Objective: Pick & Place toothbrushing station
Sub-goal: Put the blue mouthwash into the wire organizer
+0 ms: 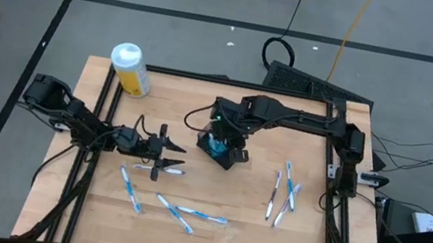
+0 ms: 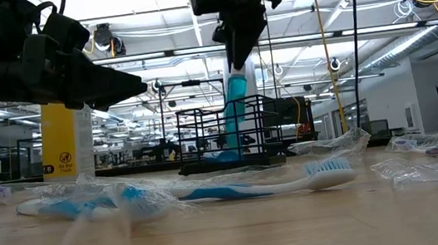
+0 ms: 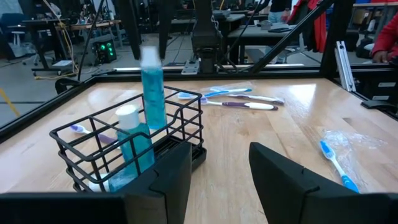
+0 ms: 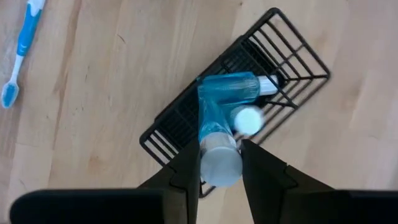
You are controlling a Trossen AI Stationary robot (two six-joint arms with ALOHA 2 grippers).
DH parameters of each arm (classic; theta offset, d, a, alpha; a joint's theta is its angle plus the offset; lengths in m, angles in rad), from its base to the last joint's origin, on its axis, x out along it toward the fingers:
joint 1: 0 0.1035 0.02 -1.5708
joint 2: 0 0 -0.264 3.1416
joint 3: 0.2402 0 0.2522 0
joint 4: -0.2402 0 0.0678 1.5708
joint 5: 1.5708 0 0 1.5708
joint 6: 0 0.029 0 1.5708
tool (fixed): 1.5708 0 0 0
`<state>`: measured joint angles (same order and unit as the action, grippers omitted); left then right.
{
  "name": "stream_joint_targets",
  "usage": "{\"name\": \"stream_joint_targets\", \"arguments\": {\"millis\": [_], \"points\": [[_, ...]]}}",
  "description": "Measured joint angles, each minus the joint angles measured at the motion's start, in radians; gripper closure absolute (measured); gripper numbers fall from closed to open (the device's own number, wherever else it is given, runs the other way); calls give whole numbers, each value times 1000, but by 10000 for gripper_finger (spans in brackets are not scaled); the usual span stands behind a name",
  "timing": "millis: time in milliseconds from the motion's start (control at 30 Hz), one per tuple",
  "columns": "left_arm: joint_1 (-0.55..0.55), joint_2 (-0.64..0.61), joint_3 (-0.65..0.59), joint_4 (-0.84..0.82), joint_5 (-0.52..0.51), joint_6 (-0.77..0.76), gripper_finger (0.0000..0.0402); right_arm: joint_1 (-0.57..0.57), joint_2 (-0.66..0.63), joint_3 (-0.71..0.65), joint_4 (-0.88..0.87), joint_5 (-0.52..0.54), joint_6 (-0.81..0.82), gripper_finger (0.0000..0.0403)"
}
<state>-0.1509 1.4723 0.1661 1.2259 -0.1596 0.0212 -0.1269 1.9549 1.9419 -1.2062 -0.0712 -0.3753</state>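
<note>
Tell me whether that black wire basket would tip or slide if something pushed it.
The basket looks light, being open wire, so it would probably slide on the smooth wooden table. It sits low and long, which should resist tipping, though the tall teal tube held upright in it by the right gripper might lever it.

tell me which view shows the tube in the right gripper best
The left wrist view: the teal tube shows full length, upright over the basket. The right wrist view shows its cap end between the right gripper fingers; the low view shows it from afar; the high view barely.

Two dark jointed arms, black cables, chunky black fingers
</note>
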Motion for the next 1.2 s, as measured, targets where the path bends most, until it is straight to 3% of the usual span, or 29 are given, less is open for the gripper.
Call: {"name": "stream_joint_targets", "arguments": {"millis": [1200], "points": [[0,0,0,-3,-8,0,234,-34,29,-1,-17,-65,-40,320]]}}
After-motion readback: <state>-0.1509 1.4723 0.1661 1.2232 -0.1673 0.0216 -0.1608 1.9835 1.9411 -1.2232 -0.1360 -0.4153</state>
